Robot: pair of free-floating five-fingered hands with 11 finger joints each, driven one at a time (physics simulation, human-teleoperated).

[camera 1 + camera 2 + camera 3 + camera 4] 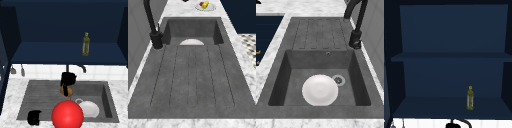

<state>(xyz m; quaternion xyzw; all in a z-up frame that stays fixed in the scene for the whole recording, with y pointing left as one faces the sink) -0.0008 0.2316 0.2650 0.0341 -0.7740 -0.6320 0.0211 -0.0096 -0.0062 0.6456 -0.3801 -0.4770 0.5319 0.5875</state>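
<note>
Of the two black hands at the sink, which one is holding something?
The right hand, in the air in front of the faucet: its fingers curl over a small brown round object. The left hand, low at the sink's front-left edge, holds nothing.
</note>
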